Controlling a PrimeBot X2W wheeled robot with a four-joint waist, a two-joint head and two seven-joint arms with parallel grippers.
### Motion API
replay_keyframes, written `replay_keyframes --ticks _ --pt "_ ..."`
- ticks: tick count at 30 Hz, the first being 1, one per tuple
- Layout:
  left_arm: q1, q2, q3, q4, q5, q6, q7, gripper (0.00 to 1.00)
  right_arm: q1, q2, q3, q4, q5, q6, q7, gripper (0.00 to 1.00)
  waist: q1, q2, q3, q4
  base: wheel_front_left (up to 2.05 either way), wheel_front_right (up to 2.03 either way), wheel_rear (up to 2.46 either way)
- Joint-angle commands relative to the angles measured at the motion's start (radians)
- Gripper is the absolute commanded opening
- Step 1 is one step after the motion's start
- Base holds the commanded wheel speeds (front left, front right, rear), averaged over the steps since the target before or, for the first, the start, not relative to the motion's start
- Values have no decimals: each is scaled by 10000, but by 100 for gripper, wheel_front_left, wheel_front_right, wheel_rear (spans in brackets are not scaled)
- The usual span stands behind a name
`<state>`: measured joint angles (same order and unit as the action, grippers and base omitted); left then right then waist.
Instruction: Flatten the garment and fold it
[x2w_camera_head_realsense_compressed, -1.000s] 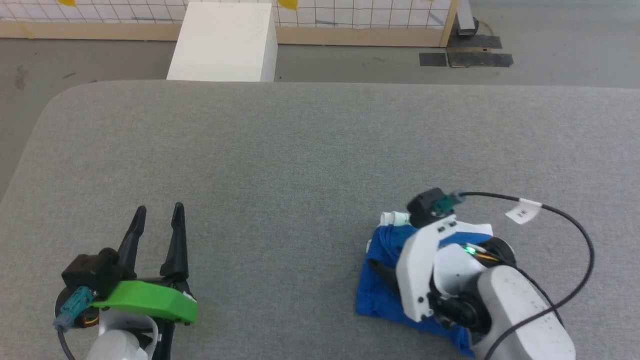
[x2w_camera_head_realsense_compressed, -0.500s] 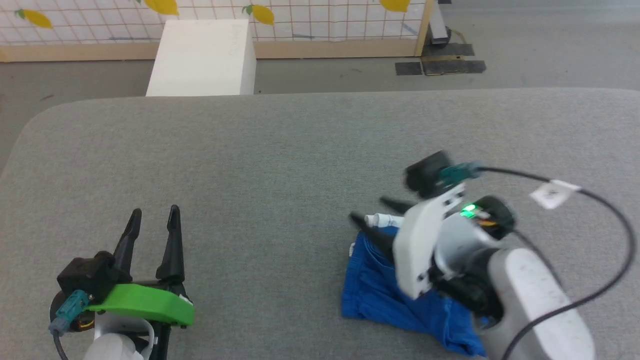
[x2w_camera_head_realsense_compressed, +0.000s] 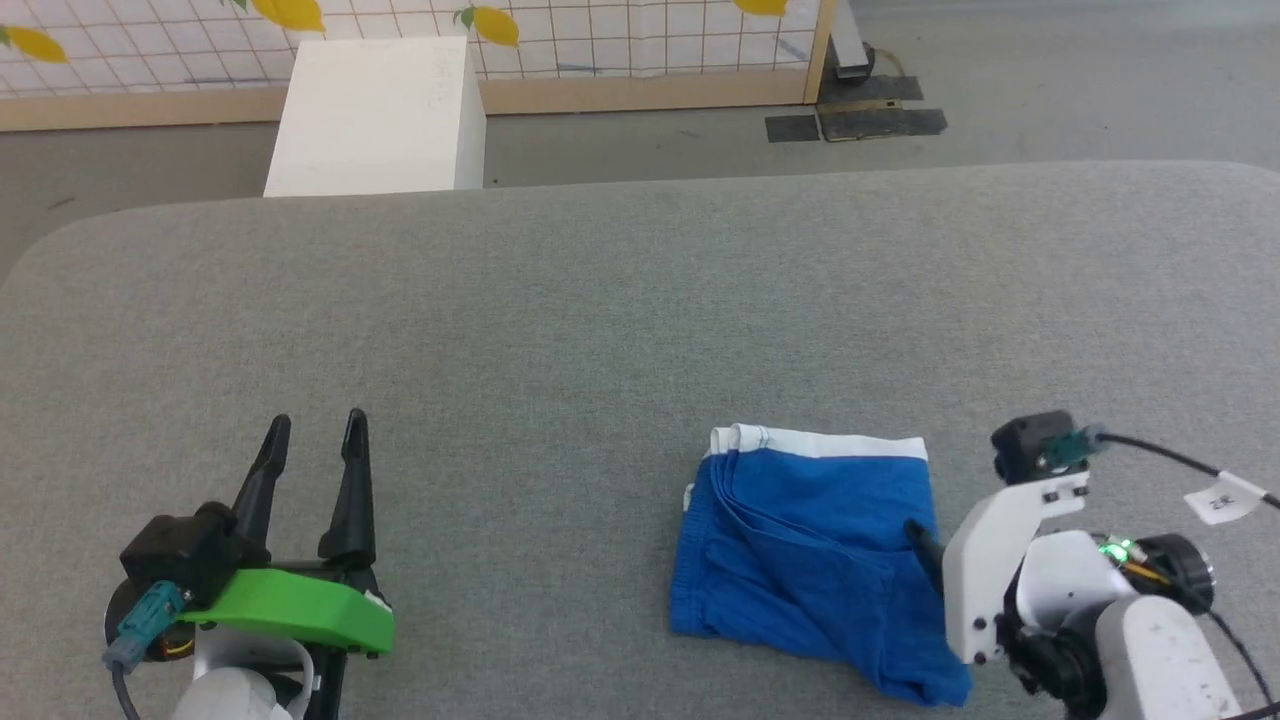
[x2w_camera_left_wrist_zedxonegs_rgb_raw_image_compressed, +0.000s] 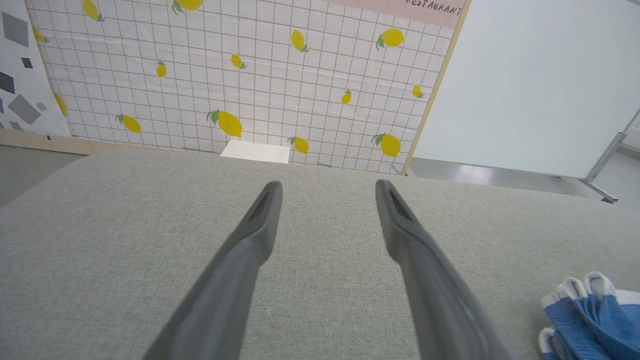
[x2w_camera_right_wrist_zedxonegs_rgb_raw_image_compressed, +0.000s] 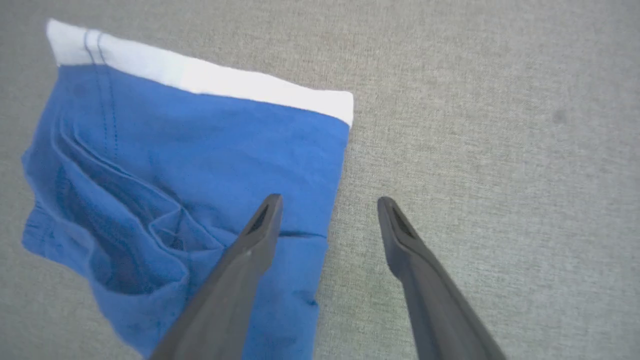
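since the garment (x2w_camera_head_realsense_compressed: 800, 540) already lies as a compact blue packet with its white band along the far edge, the folding looks to be at or close to its end, and the step in hand reads as a check or a last tidy-up rather than a fresh fold. it sits on the near right part of the grey padded surface (x2w_camera_head_realsense_compressed: 600, 330). its left side is bunched in slanting creases, and its near right corner trails out past the rest.

the right claw (x2w_camera_right_wrist_zedxonegs_rgb_raw_image_compressed: 328, 201) hangs just over the garment's right edge with its jaws spread wide and nothing between them. in its wrist view the jaws straddle that edge, one over the blue cloth and the other over bare grey surface. in the head view most of that claw is hidden behind its own white wrist (x2w_camera_head_realsense_compressed: 980, 570) and only one dark tip shows over the cloth; whether it touches the fabric i cannot tell.

the left claw (x2w_camera_head_realsense_compressed: 318, 418) rests well apart from the garment at the near left, jaws pointing far, also spread and empty.

if anything is left, the next move calls for smoothing the creased left side or tucking in the stray near corner. thin fabric like this will likely slide on itself, so a light touch suits.
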<state>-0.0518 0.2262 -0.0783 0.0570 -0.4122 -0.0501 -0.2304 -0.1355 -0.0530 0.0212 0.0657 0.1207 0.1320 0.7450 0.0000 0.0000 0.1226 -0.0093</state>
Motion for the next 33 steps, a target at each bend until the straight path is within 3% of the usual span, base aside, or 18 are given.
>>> replay_keyframes --ticks 1,12,13,14,15,20,24,29,33 --pt "-12 41 1 23 -41 39 -42 100 112 25 95 150 132 -13 -50 100 0 0 61 71 0 0 0" --pt "-99 60 -44 182 -125 7 -98 100 62 27 661 1767 216 -13 -256 100 0 0 202 359 0 0 0" --pt "-111 61 -51 196 -131 4 -103 100 21 27 663 1900 256 -13 -252 49 0 0 206 380 0 0 0" --pt "-120 62 -54 206 -139 2 -106 100 -31 27 706 1963 261 -13 -283 29 0 0 211 391 0 0 0" --pt "-130 67 -51 217 -149 1 -111 100 -124 27 756 1986 257 -13 -383 0 0 0 220 397 0 0 0" --pt "-129 86 -32 265 -161 35 -137 100 -560 -54 1202 1752 -32 -13 -548 0 0 0 179 287 0 0 0" --pt "66 54 75 164 -162 159 -183 100 -970 -821 2335 1246 51 -13 -227 0 0 0 224 -308 0 0 0" --pt "225 26 445 -232 -190 364 -251 100 -2258 -2417 4281 569 563 -13 299 0 0 0 724 -1841 0 0 0" --pt "174 152 664 -547 -149 403 -274 100 -3433 -3127 5152 474 1101 -13 311 0 0 0 1186 -3125 0 0 0"
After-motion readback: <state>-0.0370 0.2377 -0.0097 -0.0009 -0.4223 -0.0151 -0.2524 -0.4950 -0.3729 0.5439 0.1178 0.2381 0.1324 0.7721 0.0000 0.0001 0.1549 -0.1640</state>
